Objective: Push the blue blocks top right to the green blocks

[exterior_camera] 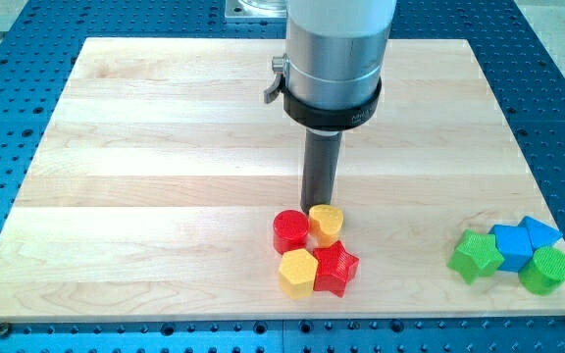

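Observation:
Two blue blocks sit at the view's lower right: a blue cube and a blue angular block just right of and above it. A green star touches the cube's left side and a green cylinder lies at its lower right. My tip rests on the board near the middle, far left of the blue blocks, just above the gap between the red cylinder and the yellow heart.
A yellow hexagon and a red star lie just below the red cylinder and yellow heart. The wooden board sits on a blue perforated table; the green cylinder is near the board's right edge.

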Robot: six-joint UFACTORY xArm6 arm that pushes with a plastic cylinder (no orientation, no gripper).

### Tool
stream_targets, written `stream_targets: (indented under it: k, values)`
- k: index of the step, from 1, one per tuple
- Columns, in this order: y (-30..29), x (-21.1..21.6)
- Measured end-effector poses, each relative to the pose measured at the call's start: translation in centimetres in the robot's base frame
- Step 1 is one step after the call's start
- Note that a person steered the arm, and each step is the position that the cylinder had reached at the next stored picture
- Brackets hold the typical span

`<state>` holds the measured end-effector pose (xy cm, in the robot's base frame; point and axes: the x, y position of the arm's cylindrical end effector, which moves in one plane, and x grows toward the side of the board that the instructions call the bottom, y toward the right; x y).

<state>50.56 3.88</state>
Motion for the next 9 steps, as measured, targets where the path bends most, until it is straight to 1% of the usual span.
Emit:
stream_targets:
  k: [1,2,3,5,6,7,8,9]
  values:
    - [0.0,0.0]
    - [2.8,-1.1]
    - [12.5,-2.1]
    - [28.8,-2.1]
    - [30.6,-1.8]
    - [30.5,3.5]
    - [28.7,10.4]
    - [26.9,11.1]
